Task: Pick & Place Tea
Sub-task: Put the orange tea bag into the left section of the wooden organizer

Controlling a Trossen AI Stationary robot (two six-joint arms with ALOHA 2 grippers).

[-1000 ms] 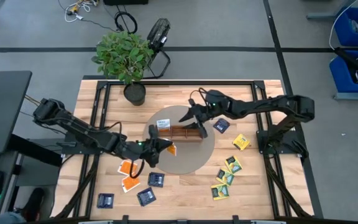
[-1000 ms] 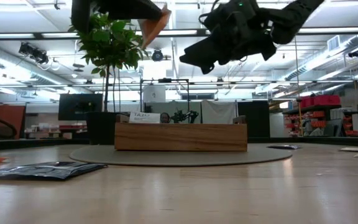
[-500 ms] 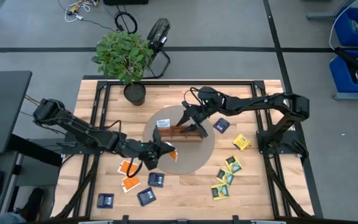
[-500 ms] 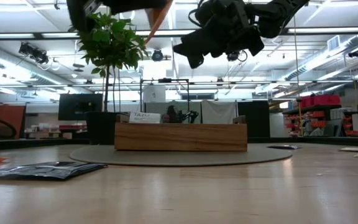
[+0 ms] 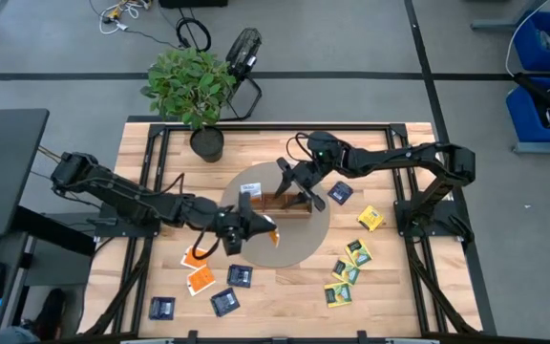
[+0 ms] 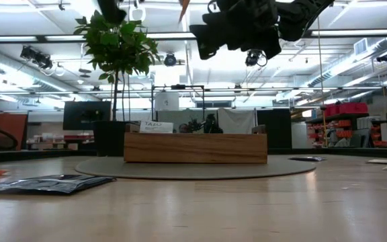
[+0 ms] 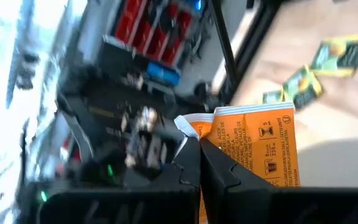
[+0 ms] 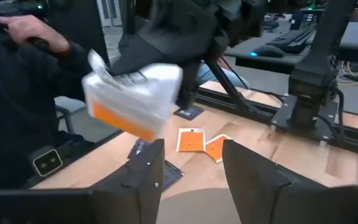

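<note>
Tea packets lay scattered on the wooden table [image 5: 390, 158]: orange ones [image 5: 197, 268] and dark blue ones [image 5: 225, 301] near the left front, yellow-green ones [image 5: 347, 272] at the right front. One orange tea packet [image 7: 253, 146] was pinched in the closed jaws of the left gripper [image 5: 256, 225], held in the air above the round mat [image 5: 299, 247], just in front of the wooden tray [image 5: 280, 204]. The right gripper [image 5: 297, 186] hovered over the tray with its fingers [image 8: 143, 174] parted and nothing between them. A potted plant [image 5: 191, 86] stood at the far left edge.
</note>
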